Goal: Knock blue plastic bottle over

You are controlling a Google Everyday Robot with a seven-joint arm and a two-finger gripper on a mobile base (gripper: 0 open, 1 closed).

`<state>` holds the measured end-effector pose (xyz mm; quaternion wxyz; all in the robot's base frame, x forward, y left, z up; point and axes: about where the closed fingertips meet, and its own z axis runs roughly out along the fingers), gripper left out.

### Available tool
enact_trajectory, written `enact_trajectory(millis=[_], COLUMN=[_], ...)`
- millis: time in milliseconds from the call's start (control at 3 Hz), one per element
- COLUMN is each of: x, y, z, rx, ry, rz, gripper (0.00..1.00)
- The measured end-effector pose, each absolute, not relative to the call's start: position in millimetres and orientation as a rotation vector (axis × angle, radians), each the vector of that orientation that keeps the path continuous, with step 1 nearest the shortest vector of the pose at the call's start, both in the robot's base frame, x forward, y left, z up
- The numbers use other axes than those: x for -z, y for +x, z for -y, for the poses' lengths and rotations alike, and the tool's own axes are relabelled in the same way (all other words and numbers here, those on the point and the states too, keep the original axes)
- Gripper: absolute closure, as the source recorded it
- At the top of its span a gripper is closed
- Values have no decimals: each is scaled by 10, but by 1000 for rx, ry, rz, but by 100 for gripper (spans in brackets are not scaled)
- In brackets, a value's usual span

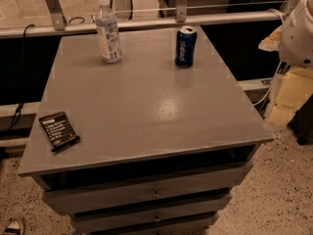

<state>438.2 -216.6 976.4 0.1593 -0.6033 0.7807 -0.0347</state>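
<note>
Gripper: in frame, at the right edge; it is apart. Of the robot, only a rounded white arm housing [299, 31] and the gripper's fingers show, at the upper right, off the table and well apart from everything on it.

Nearest the housing, past the table's right edge, the gripper's pale yellow fingers [292, 93] are above the speckled floor [279, 190].

On the flat grey table top [146, 106], toward the far right, stands a dark blue Pepsi soda can [186, 46], upright, logo facing the camera.

Left of the can, near the far edge and well apart from it, stands the blue plastic bottle [108, 31]: clear plastic, white screw cap, pale blue-white printed label. It is upright, taller than the can, and nothing touches it.

At the near left edge lies a flat black packet with white print [59, 131], just inside the edge.

Below the top, grey drawer fronts [156, 192] are stacked. Behind the table runs a horizontal metal rail [146, 22]. A shoe toe [13, 226] shows at the bottom left corner.
</note>
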Motion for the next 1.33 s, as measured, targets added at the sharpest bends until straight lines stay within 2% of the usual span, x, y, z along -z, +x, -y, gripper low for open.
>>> enact_trajectory(millis=[333, 667, 1333], x=[-9765, -9678, -9497], y=[4382, 4576, 5604], z=[2166, 1934, 859], rx=[99, 24, -184], ry=[-1724, -1701, -1605], rz=[-2231, -2169, -1984], gripper=[0, 0, 0])
